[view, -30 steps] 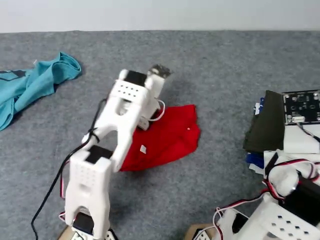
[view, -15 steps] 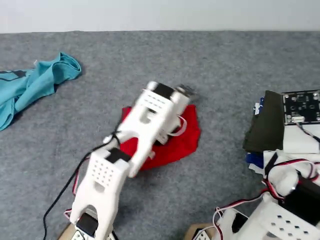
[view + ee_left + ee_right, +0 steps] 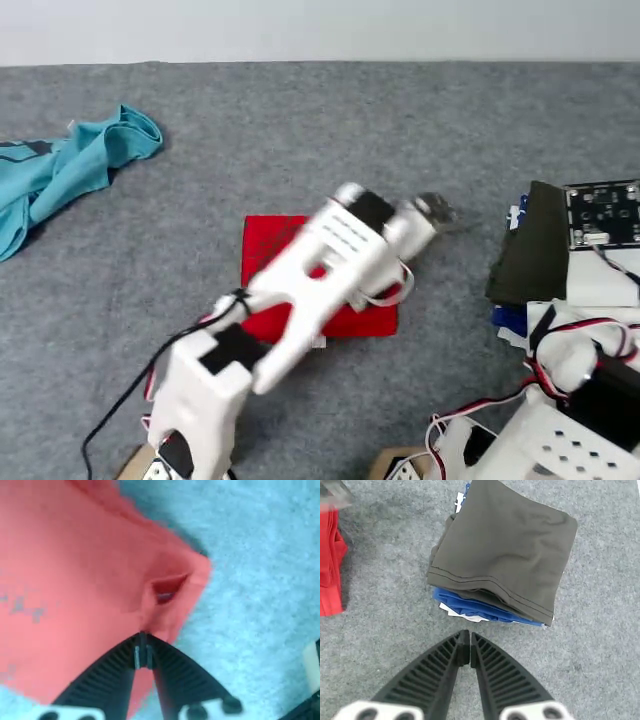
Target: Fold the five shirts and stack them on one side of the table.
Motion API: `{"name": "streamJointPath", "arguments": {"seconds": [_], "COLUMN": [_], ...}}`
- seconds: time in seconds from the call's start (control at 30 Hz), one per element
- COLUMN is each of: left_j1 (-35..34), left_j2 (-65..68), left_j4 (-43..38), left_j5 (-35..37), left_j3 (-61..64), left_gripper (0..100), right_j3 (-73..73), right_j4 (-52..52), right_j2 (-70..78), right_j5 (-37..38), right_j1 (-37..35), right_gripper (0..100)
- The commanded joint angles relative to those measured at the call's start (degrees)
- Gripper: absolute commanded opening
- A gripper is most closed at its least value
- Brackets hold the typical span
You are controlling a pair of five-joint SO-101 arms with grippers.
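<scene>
A red shirt (image 3: 270,250) lies folded flat at the table's middle, partly under my left arm. My left gripper (image 3: 432,210) hangs low over the shirt's right side. In the left wrist view its fingertips (image 3: 142,647) are shut, pinching the puckered edge of the red shirt (image 3: 75,570) near a corner. At the right edge stands a stack with a dark shirt (image 3: 530,255) on top of a blue one (image 3: 508,322). My right gripper (image 3: 466,650) is shut on nothing, over bare carpet just short of the dark shirt (image 3: 505,550). A crumpled teal shirt (image 3: 70,165) lies far left.
Grey carpet (image 3: 420,110) covers the table, with open room at the back and between the red shirt and the stack. The right arm's base and cables (image 3: 560,400) fill the front right corner. The red shirt's edge (image 3: 327,570) shows in the right wrist view.
My left arm swung to the right across the red shirt, its gripper going from the shirt's left part to its front right part. The shirt now lies as a neater rectangle. The right arm kept still.
</scene>
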Motion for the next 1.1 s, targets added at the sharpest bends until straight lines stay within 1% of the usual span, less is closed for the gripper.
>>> {"name": "streamJointPath", "arguments": {"seconds": [0.0,0.1,0.2,0.37,0.5,0.7,0.77,0.83,1.07], "left_j1": [-8.09,-13.54,-15.3,-14.86,-12.57,-11.96,-11.96,-12.04,-12.22], "left_j2": [-5.71,-8.18,-11.34,-17.85,-19.08,-19.16,-19.69,-20.66,-31.3], "left_j4": [1.76,1.85,1.76,-0.18,-2.55,-9.93,-9.93,-8.0,-0.44], "left_j5": [-1.85,-3.69,-5.63,-6.59,-6.59,-6.42,-6.15,-6.15,-6.07], "left_j3": [0.31,5.58,14.9,26.24,32.92,44.35,44.53,42.68,31.25], "left_gripper": [0,0,0,0,0,0,0,0,0], "right_j3": [-0.53,-0.53,-0.44,-0.35,-0.35,-0.35,-0.44,-0.44,-0.53], "right_j4": [2.33,2.33,2.33,2.24,2.15,2.15,2.15,2.15,2.07], "right_j2": [-0.57,-0.57,-0.57,-0.57,-0.48,-0.48,-0.48,-0.48,-0.13], "right_j5": [0.53,0.62,0.62,0.44,0.62,0.7,0.7,0.7,0.53], "right_j1": [0.75,0.75,0.75,0.57,0.48,0.48,0.48,0.48,0.4], "right_gripper": [1.4,1.4,1.4,1.4,1.4,1.4,1.4,1.4,1.4]}}
